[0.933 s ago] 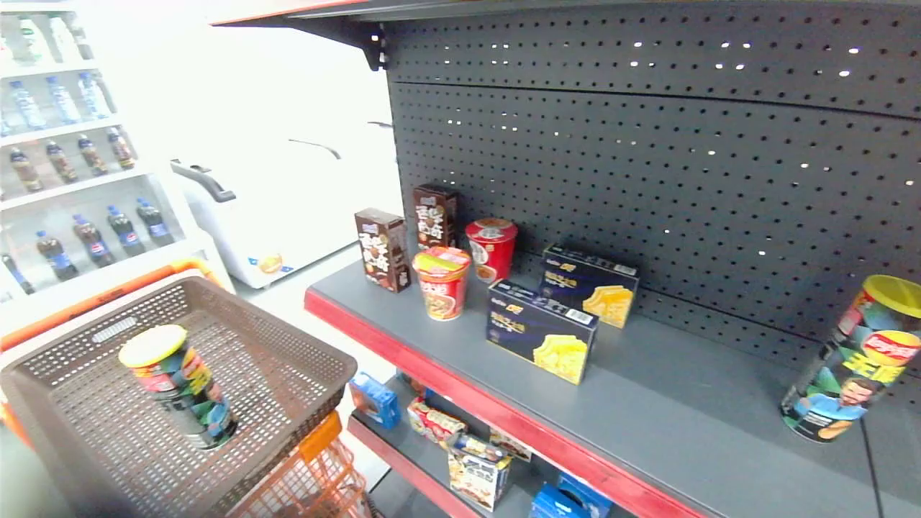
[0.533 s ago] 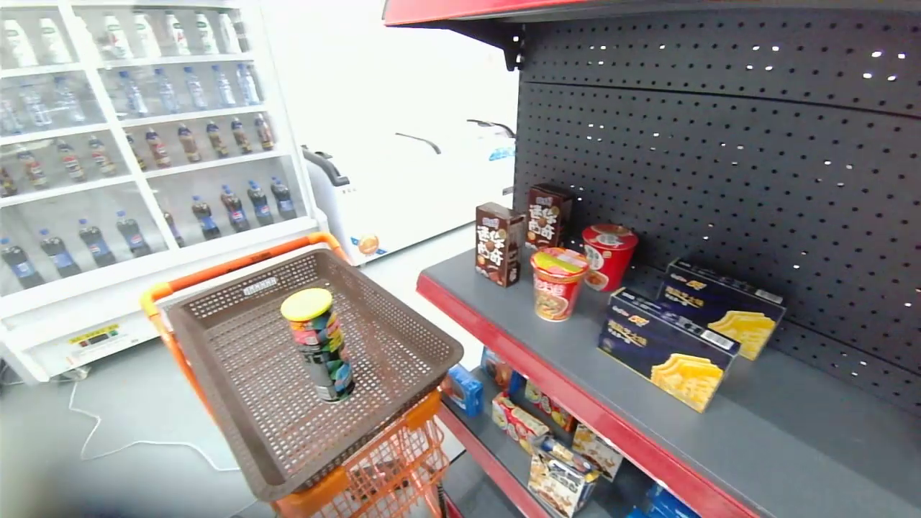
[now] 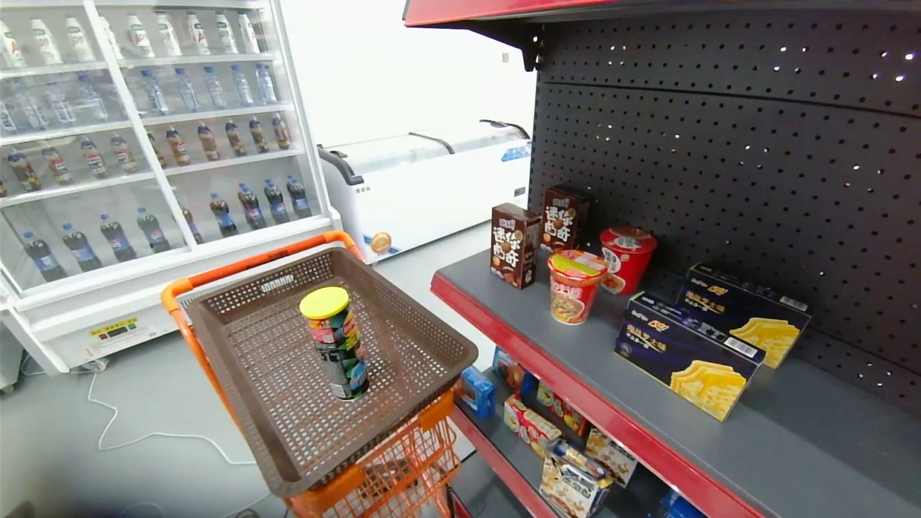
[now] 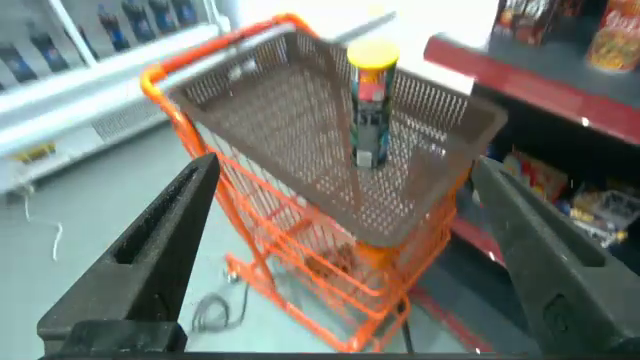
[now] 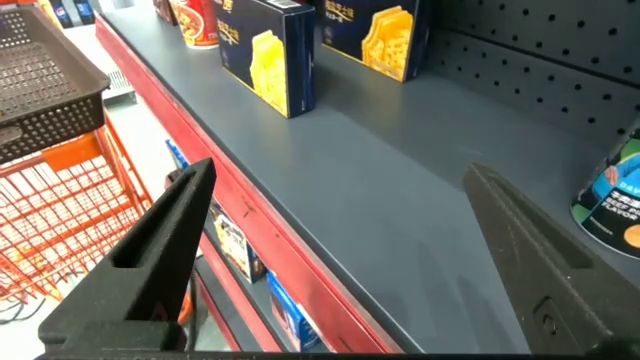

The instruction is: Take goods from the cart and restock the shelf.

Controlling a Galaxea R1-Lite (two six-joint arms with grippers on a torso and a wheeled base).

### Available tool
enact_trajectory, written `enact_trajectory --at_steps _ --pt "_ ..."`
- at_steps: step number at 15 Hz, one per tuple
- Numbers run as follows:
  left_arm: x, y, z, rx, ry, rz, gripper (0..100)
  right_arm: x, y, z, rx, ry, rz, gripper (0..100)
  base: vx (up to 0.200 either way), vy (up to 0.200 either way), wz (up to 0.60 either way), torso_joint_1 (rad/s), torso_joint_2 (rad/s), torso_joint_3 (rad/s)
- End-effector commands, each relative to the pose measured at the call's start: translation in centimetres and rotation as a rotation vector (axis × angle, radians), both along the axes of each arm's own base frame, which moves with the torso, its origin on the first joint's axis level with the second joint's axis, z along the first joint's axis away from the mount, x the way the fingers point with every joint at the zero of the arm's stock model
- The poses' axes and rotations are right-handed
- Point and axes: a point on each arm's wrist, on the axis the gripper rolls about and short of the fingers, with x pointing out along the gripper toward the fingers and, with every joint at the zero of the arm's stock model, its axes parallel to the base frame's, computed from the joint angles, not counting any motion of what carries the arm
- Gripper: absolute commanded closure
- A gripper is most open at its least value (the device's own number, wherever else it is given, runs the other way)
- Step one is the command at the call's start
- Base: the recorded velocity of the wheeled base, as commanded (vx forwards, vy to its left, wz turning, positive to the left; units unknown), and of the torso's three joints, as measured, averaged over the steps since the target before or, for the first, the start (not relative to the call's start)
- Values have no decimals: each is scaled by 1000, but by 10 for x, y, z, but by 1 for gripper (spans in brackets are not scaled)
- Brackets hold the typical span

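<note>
Left gripper point(image 4: 345, 172) spread wide and empty, short of the orange cart point(image 3: 237, 267), facing the yellow-lidded can point(image 3: 334, 344) upright mid-floor in the brown basket point(image 3: 237, 296). Right gripper point(image 5: 342, 176) likewise apart and empty, over the bare grey shelf point(image 3: 633, 424), blue boxes point(image 5: 270, 50) to one side, a second can point(image 5: 615, 200) to the other. Cup noodles point(image 3: 573, 286) and brown cartons point(image 3: 514, 244) beyond the boxes.
</note>
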Motion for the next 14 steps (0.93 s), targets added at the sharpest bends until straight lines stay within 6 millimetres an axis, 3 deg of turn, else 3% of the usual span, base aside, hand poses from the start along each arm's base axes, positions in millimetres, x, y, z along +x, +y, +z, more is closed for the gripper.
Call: enact_trajectory --at_steps 1,5,9,14 --pt "66 -1 16 3 259 6 0 0 0 0 -1 0 0 0 0 0 0 0 0 0" --pt "111 -4 -6 1 461 -30 0 0 0 0 0 0 0 0 0 0 0 0 0 0" --pt "193 -2 -27 -5 371 -2 0 0 0 0 -1 0 2 0 0 0 0 0 0 0" --pt "236 -9 -73 -15 428 -71 0 0 0 0 0 0 0 0 0 0 0 0 0 0"
